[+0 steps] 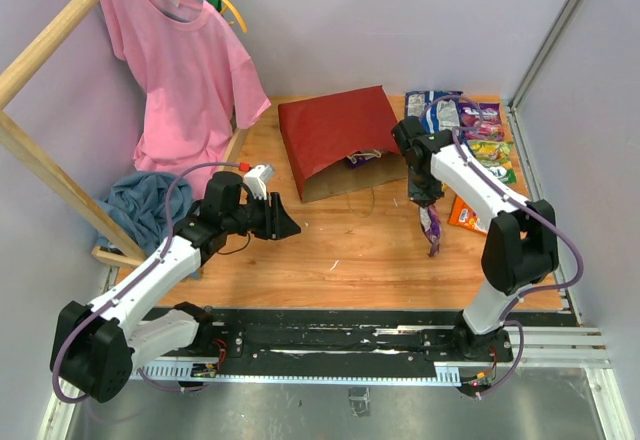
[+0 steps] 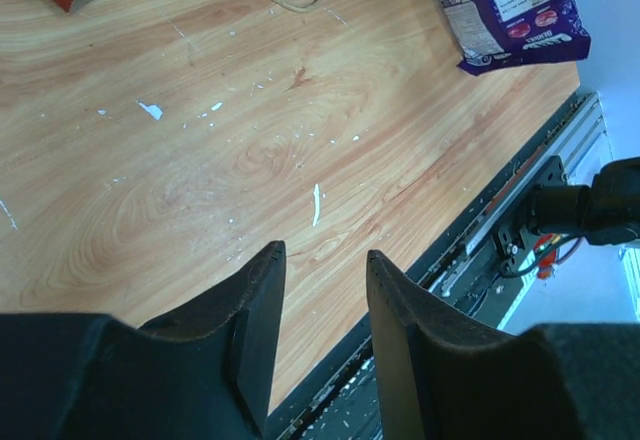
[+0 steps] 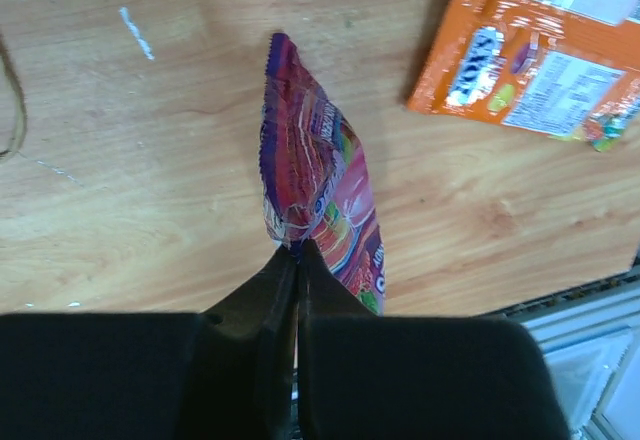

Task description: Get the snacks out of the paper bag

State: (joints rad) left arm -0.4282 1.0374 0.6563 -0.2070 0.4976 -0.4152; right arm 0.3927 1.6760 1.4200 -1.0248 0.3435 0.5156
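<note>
Right wrist | purple packet (image 3: 318, 205) pinched between right fingers (image 3: 250, 310)

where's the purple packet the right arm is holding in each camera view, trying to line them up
Top external: the purple packet hangs below the right pincer, right of centre.
Left wrist: top right corner, cut off by the frame's top edge.
Right wrist: centre, pinched at its near end by the shut pincer.
Shared landmark: the black rail along the near edge of the table.
</note>
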